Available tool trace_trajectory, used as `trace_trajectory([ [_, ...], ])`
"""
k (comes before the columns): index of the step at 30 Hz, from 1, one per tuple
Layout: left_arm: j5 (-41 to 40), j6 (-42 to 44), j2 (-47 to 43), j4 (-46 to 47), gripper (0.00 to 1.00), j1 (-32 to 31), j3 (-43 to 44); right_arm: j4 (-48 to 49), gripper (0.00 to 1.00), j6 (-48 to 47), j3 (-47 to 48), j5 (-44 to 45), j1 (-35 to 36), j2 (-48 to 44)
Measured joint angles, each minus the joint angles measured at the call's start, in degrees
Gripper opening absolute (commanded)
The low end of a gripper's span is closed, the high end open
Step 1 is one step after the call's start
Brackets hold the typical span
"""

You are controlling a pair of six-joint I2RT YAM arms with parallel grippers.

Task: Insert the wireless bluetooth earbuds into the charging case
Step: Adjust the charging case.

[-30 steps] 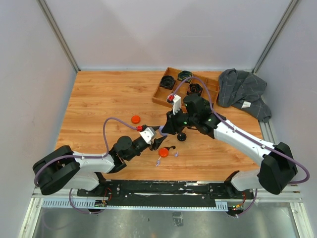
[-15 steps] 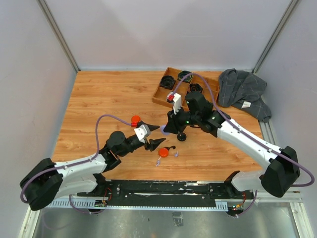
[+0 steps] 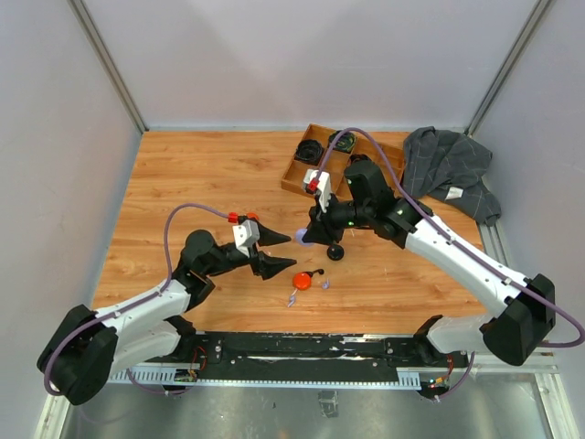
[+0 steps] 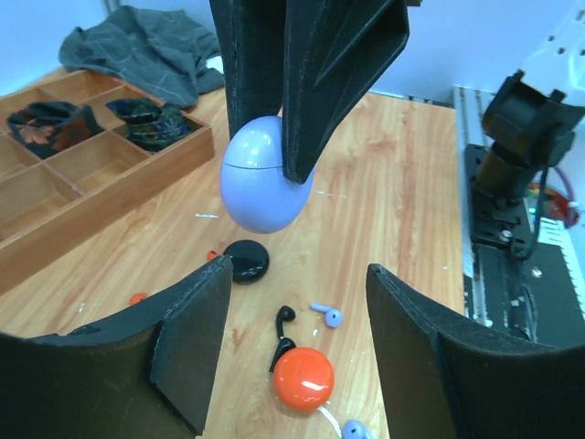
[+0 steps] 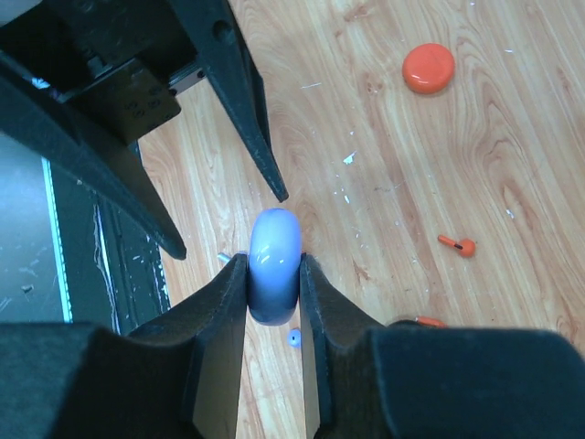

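Wood-grain table (image 3: 192, 183) stretches under both my arms. At left, my left gripper (image 3: 292, 255) hangs with its jaws spread wide, holding nothing. Just ahead of it lie an orange case (image 4: 303, 378), a black earbud (image 4: 284, 315) and a lilac earbud (image 4: 327, 315), all loose on the table, with a black case (image 4: 246, 259) beyond them. Directly in front of my left jaws, my right gripper (image 5: 274, 274) pinches a closed lilac case (image 4: 265, 174) above the wood. Farther right sit a wooden tray (image 3: 297, 176) of folded dark cloths (image 3: 309, 151) and a grey cloth (image 3: 448, 165).

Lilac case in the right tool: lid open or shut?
Shut: the round lilac plastic case shows only a thin closed seam between its halves.
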Motion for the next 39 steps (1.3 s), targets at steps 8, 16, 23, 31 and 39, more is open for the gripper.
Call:
trace_trajectory([
  [8,10.0,-7.1,3.9,6.8,0.58,4.1,1.1,-2.4,0.09,-6.6,1.9,-3.6,0.4,1.5],
  [16,15.6,-12.3,8.5,11.6,0.47,5.3,2.1,-7.1,0.09,-11.6,4.6,-4.7,1.4,2.9],
  [23,18.0,-14.1,10.0,12.3,0.48,5.5,2.2,-9.0,0.08,-13.6,4.7,-5.7,1.9,3.3],
  [31,17.8,-16.0,12.5,16.8,0.51,5.4,2.2,-8.6,0.08,-14.4,5.6,-7.7,2.3,4.1],
  [39,17.0,-15.5,12.5,17.6,0.41,5.2,2.3,-7.1,0.08,-14.4,5.6,-9.8,3.2,4.5],
])
